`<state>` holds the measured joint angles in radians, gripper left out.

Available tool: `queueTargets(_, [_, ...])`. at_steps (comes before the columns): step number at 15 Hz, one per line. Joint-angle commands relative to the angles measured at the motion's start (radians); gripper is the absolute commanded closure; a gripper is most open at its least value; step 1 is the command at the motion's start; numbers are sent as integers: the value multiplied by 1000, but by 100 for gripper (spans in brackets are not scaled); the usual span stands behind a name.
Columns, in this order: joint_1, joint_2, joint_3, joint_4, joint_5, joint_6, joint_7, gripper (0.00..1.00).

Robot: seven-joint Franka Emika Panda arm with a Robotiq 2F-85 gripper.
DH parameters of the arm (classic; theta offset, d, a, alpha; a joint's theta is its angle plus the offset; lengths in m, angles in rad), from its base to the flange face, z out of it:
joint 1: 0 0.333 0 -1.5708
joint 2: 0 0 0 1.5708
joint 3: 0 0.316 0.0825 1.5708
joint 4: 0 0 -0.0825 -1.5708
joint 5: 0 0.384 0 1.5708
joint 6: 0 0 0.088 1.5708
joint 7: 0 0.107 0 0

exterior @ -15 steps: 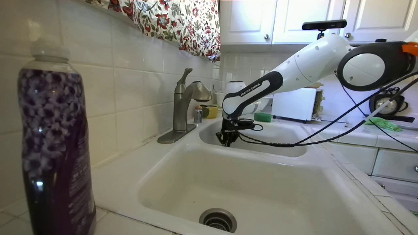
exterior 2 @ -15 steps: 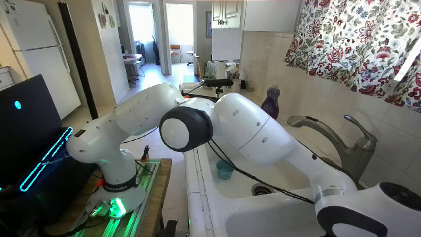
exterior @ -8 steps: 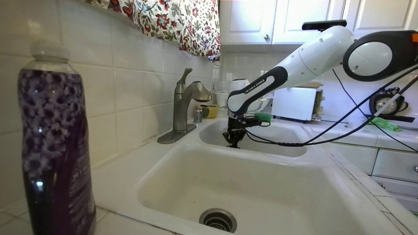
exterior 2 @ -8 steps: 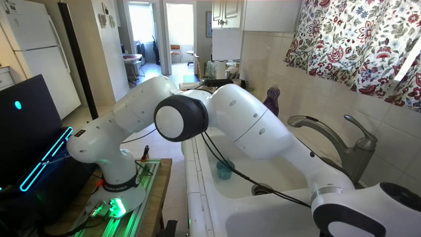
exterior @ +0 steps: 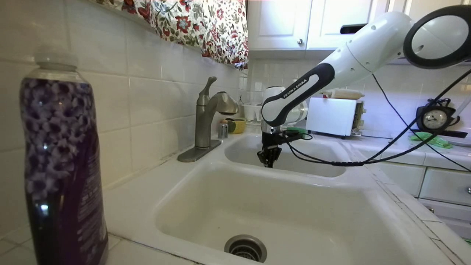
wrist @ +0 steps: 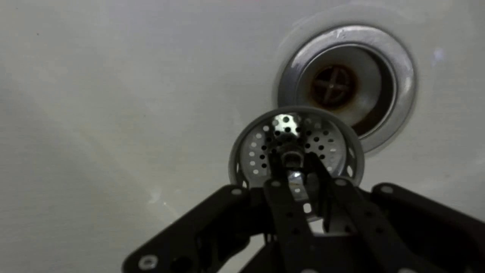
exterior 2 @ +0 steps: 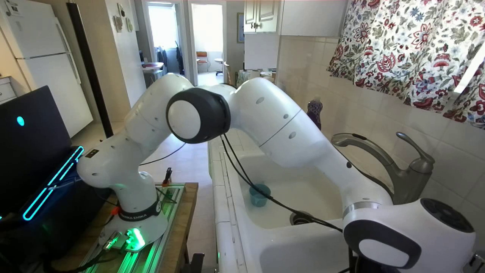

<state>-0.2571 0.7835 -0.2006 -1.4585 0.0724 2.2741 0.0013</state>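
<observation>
Strainer basket (wrist: 287, 128), in wrist view lower left of the drain (wrist: 344, 80) and partly overlapping it, seemingly clasped at centre between nearly closed jaws of the gripper (wrist: 292, 160); apparently at the lining-up step, calling next for a rightward shift over the drain, then lowering.

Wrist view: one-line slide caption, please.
Gripper holding a perforated strainer by its knob, partly hiding the sink drain.
</observation>
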Motion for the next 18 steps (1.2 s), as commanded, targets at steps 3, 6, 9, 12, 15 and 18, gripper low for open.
queueTargets(3, [-6, -42, 35, -67, -9, 3, -24, 81])
queueTargets(6, [1, -64, 40, -108, -9, 4, -32, 81])
queueTargets(9, [-2, -64, 48, -111, 2, 7, -35, 95])
queueTargets(12, [0, -66, 63, -124, 12, 19, -38, 95])
queueTargets(15, [3, -55, 73, -124, 11, 32, -39, 95])
queueTargets(18, [5, -46, 73, -119, 4, 38, -36, 95])
